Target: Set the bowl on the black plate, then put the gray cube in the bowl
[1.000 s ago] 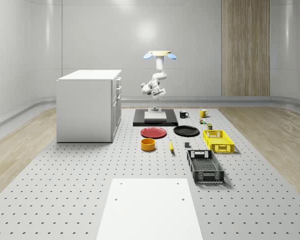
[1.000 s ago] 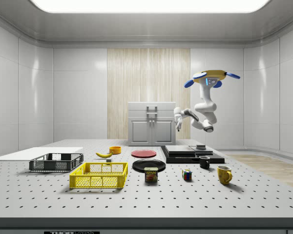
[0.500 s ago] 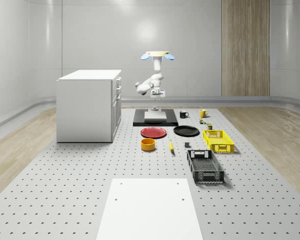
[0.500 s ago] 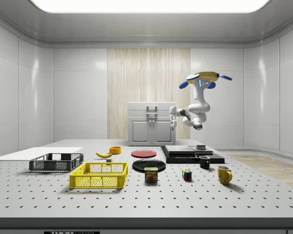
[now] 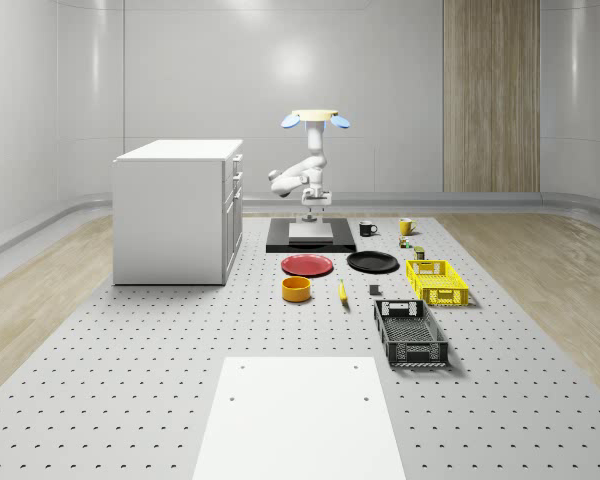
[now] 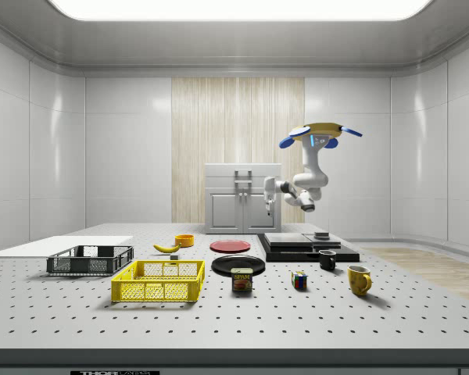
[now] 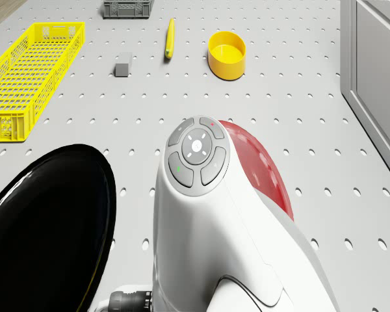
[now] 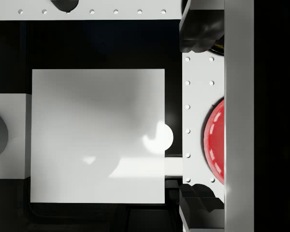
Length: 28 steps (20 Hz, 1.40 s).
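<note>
drone [image 5: 316,117] hovers over far pad | hand [image 6: 269,205] open, empty | next: go nearer, drop onto bowl [image 5: 296,289] rim, grip square

Whole-scene: high, far. Side: low. Both share red plate [image 5: 307,264].

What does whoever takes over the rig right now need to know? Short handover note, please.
Gripper: open, empty, pointing down over the black platform at the table's far end. The drone hovers above that platform.
Yellow bowl: on the table, near the red plate, not on the black plate.
Gray cube: on the table, between the banana and the yellow crate.
Done: nothing yet.
Left: pick up the bowl, set it on the black plate, then put the cube in the bowl.
</note>
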Tool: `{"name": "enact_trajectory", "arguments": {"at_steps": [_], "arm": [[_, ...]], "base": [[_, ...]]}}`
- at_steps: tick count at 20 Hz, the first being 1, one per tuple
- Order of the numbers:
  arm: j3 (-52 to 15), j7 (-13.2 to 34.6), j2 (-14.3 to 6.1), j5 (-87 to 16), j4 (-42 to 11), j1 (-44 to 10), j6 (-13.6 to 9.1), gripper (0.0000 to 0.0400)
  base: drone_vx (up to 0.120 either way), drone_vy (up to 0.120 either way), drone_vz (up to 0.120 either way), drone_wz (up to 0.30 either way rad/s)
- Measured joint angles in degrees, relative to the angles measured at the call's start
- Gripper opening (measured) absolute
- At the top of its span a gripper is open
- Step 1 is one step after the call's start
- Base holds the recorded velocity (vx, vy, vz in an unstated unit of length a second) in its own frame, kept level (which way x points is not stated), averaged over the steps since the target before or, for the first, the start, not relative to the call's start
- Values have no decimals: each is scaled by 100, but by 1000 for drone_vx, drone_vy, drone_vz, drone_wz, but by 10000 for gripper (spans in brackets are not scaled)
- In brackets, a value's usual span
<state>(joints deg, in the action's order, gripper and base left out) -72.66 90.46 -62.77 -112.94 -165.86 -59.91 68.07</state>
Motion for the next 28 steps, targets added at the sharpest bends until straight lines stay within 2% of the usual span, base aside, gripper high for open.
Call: {"name": "enact_trajectory", "arguments": {"at_steps": [20,28], "arm": [[-206,218,-586,296,40,-241,502,400],[-265,279,-795,402,54,-306,694,400]], "base": [[120,0,-112,0],[120,0,-80,0]]}}
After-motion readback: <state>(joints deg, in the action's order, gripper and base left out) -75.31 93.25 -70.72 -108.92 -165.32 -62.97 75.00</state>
